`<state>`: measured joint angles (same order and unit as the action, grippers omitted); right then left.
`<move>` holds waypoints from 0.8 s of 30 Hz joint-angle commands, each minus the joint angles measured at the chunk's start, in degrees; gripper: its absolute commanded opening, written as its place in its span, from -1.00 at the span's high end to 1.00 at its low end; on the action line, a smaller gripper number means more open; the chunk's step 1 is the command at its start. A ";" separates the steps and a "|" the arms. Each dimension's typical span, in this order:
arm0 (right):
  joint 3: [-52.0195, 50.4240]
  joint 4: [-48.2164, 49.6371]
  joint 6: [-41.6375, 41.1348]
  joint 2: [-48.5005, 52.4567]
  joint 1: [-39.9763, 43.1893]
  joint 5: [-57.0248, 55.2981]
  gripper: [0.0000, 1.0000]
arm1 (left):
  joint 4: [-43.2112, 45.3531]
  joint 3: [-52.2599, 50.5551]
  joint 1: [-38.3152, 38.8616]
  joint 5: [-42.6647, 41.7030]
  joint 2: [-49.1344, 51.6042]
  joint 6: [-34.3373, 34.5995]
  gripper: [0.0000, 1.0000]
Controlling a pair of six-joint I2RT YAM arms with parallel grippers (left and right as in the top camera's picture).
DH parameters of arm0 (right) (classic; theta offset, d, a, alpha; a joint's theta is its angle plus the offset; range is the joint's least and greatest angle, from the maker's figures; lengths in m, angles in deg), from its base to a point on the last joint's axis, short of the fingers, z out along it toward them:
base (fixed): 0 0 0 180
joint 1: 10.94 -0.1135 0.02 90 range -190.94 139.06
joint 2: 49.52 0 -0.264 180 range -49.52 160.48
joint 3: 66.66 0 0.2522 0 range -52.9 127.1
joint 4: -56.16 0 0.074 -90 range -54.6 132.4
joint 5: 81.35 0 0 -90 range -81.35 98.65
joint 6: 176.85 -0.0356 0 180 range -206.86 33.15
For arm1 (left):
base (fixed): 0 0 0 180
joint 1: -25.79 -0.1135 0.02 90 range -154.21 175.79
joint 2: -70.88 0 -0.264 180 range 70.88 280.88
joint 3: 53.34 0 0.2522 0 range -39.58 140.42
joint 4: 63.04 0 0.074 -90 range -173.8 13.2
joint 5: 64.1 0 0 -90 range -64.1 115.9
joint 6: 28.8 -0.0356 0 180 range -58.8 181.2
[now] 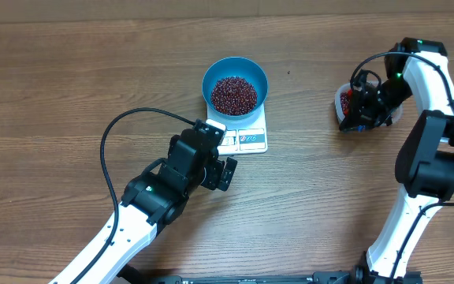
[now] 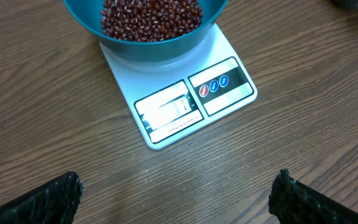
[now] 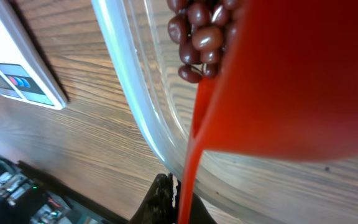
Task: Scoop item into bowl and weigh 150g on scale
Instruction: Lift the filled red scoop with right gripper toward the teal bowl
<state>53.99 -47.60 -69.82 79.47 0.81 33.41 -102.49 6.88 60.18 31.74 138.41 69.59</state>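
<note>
Left gripper [image 1: 217, 154] hangs empty with its jaws spread wide, just in front of the white scale [image 2: 191, 106] — on it stands the blue bowl [image 1: 208, 83], holding a heap of maroon beans [image 1: 234, 94]. Right gripper [image 1: 361, 110] is clamped on the red scoop [image 3: 291, 81] — its lip sits inside the clear container [image 3: 120, 68], beside a few more beans.

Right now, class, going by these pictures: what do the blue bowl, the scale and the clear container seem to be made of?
Bowl: likely plastic, smooth, uniformly blue with a soft sheen. Scale: probably white plastic, glossy, with printed panels. Container: clear plastic, perhaps; see-through wall, glinting rim.
</note>
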 commanded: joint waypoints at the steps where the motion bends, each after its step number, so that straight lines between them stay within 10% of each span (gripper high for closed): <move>1: -0.07 0.24 2.47 0.37 1.84 4.26 0.92 | 0.00 0.31 -0.35 0.70 0.35 -0.68 -0.99; 24: -0.07 -7.17 22.43 0.35 13.97 24.57 0.93 | 0.00 0.31 -0.35 0.70 0.35 -0.68 -0.99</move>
<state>53.95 -54.62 -52.09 79.49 13.46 52.07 -102.49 6.88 60.18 31.74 138.41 69.56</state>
